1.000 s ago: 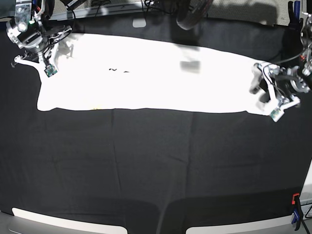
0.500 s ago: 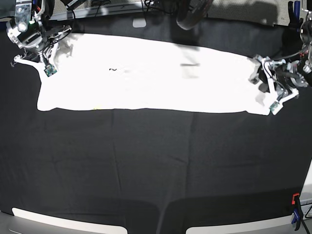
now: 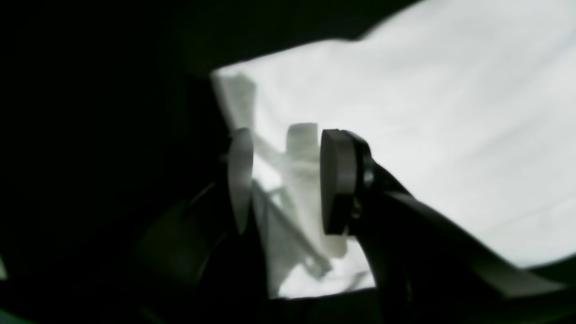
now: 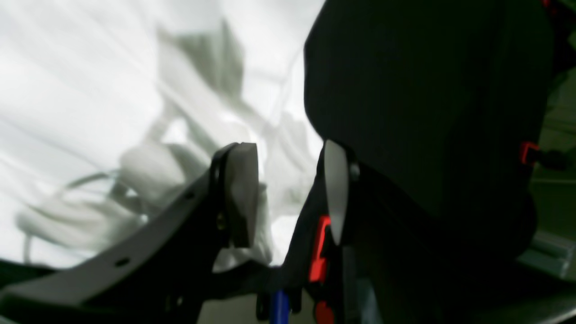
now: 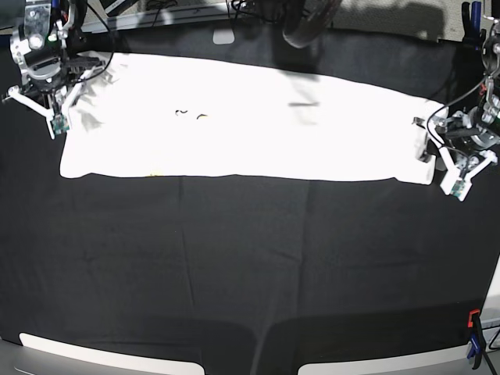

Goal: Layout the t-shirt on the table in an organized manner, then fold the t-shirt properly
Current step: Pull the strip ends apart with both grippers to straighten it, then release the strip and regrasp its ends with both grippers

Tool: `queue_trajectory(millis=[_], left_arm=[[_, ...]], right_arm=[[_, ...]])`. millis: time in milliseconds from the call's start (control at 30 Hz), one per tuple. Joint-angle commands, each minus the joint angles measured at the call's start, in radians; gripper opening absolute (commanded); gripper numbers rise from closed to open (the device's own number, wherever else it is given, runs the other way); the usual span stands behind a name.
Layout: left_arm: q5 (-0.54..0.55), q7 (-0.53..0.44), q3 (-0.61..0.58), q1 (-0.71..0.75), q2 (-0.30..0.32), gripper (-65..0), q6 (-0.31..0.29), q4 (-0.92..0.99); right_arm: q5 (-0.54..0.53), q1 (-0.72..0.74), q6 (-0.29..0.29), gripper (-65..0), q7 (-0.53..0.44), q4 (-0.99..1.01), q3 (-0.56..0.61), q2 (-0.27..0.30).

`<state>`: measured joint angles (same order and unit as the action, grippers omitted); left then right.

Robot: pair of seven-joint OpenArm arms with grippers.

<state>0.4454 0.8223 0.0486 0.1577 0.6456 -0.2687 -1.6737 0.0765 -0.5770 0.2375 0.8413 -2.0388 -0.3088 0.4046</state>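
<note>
The t-shirt [image 5: 242,121] lies on the surface [image 5: 250,266] as one long white band, flat, spanning the gap between the two claws. Its near edge runs almost straight; the far edge bows slightly. Only plain white shows, apart from two small dark marks [image 5: 191,115] toward the right claw's end; no print is visible. No sleeves project from the outline, so the garment appears already doubled lengthwise, though the layers cannot be counted.

Right claw [image 5: 53,98]: positioned over the end of the band, with bunched cloth directly beneath it. In the right wrist view the fingers [image 4: 243,193] are spread with a clear gap and no fabric between them; crumpled white cloth lies just beyond the tips.

Left claw [image 5: 461,160]: positioned over the opposite end, above white cloth. In the left wrist view the pads [image 3: 337,180] are spread; white cloth lies behind the gap, not pinched.

Status, as a judgement: layout is complete and a first lengthwise fold appears done. Both ends are free. Remaining: smooth the wrinkled end under the right claw, then fold the band across its length into a compact stack.
</note>
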Motion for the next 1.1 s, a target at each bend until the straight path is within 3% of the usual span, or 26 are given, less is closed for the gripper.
queue_trajectory(millis=[0, 200, 300, 467, 600, 733, 800, 933, 1067], left_arm=[[0.008, -0.021, 0.011, -0.014, 0.017, -41.9, 0.008, -0.017], [-0.004, -0.079, 0.011, -0.014, 0.014, -41.9, 0.018, -0.016], [-0.027, -0.182, 0.011, -0.020, 0.014, -41.9, 0.110, -0.006], [0.017, -0.151, 0.011, -0.100, 0.014, -41.9, 0.113, 0.080], [0.061, -0.070, 0.011, -0.152, 0.015, -41.9, 0.112, 0.093], [0.050, -0.076, 0.011, -0.172, 0.018, -41.7, 0.112, 0.090], [0.011, -0.085, 0.011, -0.177, 0.017, -36.9, 0.112, 0.090], [-0.077, -0.084, 0.011, -0.177, 0.018, -20.4, 0.111, 0.090], [-0.066, -0.031, 0.011, -0.177, 0.018, -20.3, 0.112, 0.093]], right_arm=[[-0.006, 0.001, -0.007, -41.0, -0.023, -0.042, -0.008, 0.013], [-0.149, 0.000, 0.039, -41.0, -0.039, -0.177, -0.008, 0.013], [-0.166, 0.000, 0.040, -41.0, -0.037, -0.228, -0.008, 0.007], [-0.167, -0.003, 0.047, -41.0, -0.021, -0.261, -0.008, -0.026], [-0.163, -0.003, 0.047, -41.0, 0.002, -0.261, -0.008, -0.048], [-0.163, -0.002, 0.047, -41.0, 0.010, -0.261, -0.008, -0.047], [-0.163, -0.002, 0.048, -41.0, 0.010, -0.261, -0.008, -0.047], [-0.163, -0.002, 0.048, -41.0, 0.012, -0.261, -0.008, -0.047], [-0.169, -0.003, 0.048, -41.0, 0.012, -0.261, -0.008, -0.047]])
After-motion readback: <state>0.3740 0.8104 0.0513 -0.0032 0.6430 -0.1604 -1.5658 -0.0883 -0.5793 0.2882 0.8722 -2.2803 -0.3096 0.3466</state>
